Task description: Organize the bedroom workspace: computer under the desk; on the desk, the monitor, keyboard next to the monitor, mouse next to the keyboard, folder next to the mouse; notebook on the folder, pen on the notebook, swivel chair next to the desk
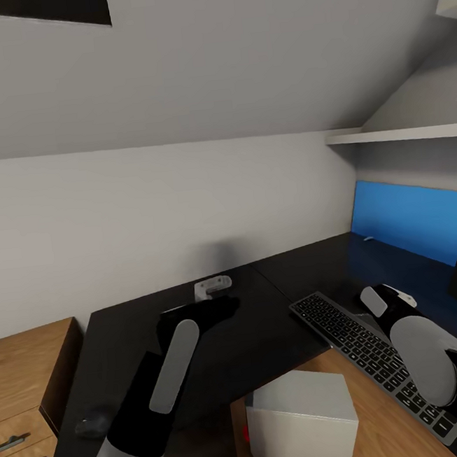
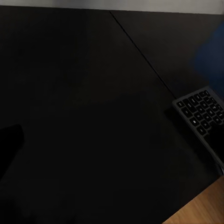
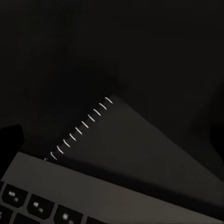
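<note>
- Notebook (image 3: 135,144) flat on desk (image 1: 221,356), spiral edge showing, lying just beyond keyboard (image 1: 372,354) far edge, under right gripper (image 1: 389,297).
- Right arm clearly nearer; left gripper (image 1: 214,293) over bare desktop, well apart.
- Keyboard long axis diagonal along desk edge.
- Finger state of either gripper: cannot tell.

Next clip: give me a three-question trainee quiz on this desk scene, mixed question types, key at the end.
1. True or false: the keyboard lies wholly on the desk.
2. What stands on the wooden floor in the desk's corner gap?
   A. computer
   B. swivel chair
   C. lamp
3. In the right wrist view, the spiral-bound notebook lies beside which item?

Key: 1 false, one end overhangs the desk edge; 2 A; 3 the keyboard.
</note>
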Motion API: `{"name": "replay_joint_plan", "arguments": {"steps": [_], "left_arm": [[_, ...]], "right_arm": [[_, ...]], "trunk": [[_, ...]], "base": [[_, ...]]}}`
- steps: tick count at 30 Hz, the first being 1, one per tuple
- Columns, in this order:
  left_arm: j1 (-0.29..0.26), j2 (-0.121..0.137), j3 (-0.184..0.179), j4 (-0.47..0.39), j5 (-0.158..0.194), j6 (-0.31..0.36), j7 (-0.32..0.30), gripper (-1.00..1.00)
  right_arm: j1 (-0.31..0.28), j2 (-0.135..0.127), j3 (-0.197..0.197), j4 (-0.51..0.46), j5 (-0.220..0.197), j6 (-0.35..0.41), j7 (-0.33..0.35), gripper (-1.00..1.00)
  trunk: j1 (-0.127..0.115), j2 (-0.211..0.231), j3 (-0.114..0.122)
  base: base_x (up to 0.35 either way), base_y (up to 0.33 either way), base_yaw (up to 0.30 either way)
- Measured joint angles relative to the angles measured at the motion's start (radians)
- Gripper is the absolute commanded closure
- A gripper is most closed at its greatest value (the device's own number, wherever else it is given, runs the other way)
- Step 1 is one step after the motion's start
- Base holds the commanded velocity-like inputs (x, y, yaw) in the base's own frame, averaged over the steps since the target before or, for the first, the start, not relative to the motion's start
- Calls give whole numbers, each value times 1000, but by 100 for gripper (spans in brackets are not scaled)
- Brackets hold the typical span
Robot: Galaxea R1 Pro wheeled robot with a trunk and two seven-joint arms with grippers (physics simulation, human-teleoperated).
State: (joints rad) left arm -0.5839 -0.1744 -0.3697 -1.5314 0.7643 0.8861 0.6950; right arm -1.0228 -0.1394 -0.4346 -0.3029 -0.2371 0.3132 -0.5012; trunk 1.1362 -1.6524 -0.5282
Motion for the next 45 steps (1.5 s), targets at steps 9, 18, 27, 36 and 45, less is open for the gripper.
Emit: {"name": "replay_joint_plan", "arguments": {"steps": [9,18,27,36,45], "left_arm": [[0,0,2,1,0,-1,0,-100],[0,0,-2,1,-4,-1,1,-100],[0,0,-1,3,-3,-1,2,-100],[0,0,-1,6,0,-1,1,-100],[0,0,-3,6,3,-2,1,-100]], "right_arm": [[0,1,0,2,-2,0,-1,-100],[0,1,0,2,-2,0,-1,-100],[0,1,0,1,-1,0,-1,-100],[0,1,0,1,3,-1,0,-100],[0,1,0,2,3,0,0,-100]], "trunk": [[0,0,0],[0,0,0],[0,0,0],[0,0,0],[0,0,0]], "base": [[0,0,0],[18,-23,0],[144,-153,0],[20,-22,0],[2,-2,0]]}}
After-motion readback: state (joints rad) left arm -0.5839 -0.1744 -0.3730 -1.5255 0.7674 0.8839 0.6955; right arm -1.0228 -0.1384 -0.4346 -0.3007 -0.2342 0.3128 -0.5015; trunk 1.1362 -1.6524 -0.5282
